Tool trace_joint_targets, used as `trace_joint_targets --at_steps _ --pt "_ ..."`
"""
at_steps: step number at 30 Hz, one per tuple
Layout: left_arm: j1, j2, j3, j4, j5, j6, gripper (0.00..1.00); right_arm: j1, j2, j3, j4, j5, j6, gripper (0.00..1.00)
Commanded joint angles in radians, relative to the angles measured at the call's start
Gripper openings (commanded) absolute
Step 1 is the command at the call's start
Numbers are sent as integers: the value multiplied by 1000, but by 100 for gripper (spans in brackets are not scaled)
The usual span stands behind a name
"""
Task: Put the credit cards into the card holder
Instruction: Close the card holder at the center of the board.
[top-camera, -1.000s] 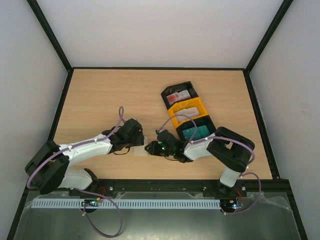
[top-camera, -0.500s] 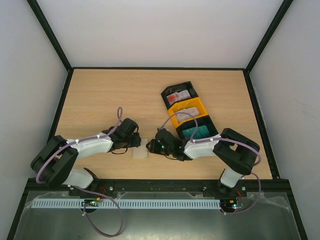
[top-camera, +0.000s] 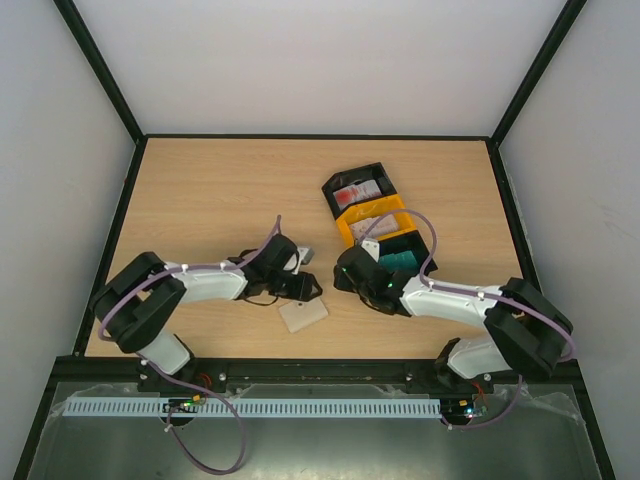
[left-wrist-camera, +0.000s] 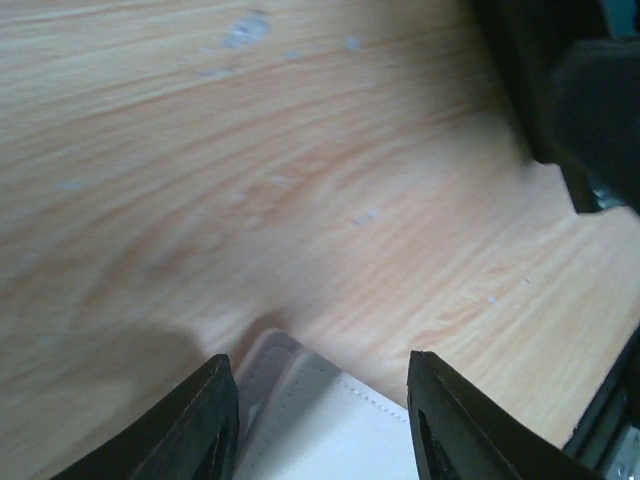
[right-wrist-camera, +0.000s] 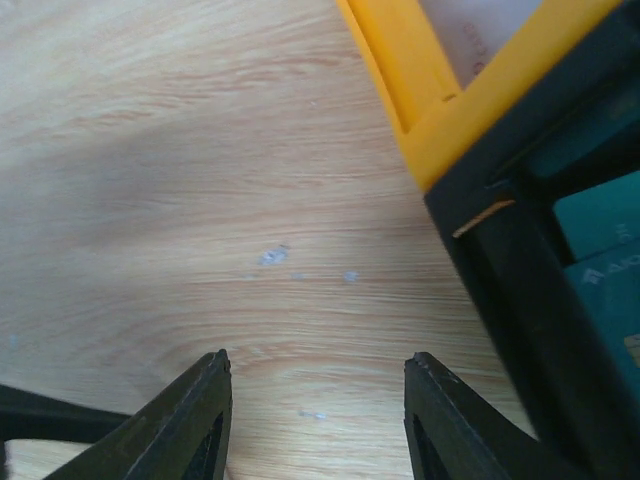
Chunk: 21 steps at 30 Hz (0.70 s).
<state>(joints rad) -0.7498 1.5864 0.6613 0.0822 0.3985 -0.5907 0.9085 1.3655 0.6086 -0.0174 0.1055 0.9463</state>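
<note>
Between left tool (left-wrist-camera: 316, 360) fingers (left-wrist-camera: 200, 425), half open: card holder (left-wrist-camera: 325, 425) corner; right tool (right-wrist-camera: 315, 358) half open, beside orange bin (right-wrist-camera: 400, 70).

Left hand (left-wrist-camera: 318, 368) and right hand (right-wrist-camera: 317, 365) hang low, both half open

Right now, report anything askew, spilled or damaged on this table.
Only the card holder stands out: it lies flat on the table, skewed to the front edge, one corner inside the open left pincer. The credit cards sit inside their bins. Nothing looks spilled or damaged.
</note>
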Motion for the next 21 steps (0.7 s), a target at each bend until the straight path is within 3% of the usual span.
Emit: trace_joint_targets --at_steps 1,4,8,16,21 --pt "-43 -77 9 20 -54 -46 46 -8 15 30 -102 31 -102 47" --pt "-109 -199 -61 31 -163 -189 48 -22 42 58 -100 -6 -142 47" --pt "-203 -263 -174 95 -200 -324 48 -57 94 78 -51 -95 -167 47" --pt "-427 -236 -199 57 -277 -390 48 -72 199 142 -30 -177 -215 46" --pt "-479 -183 -187 -29 -320 -380 49 -93 269 167 4 -240 -233 46"
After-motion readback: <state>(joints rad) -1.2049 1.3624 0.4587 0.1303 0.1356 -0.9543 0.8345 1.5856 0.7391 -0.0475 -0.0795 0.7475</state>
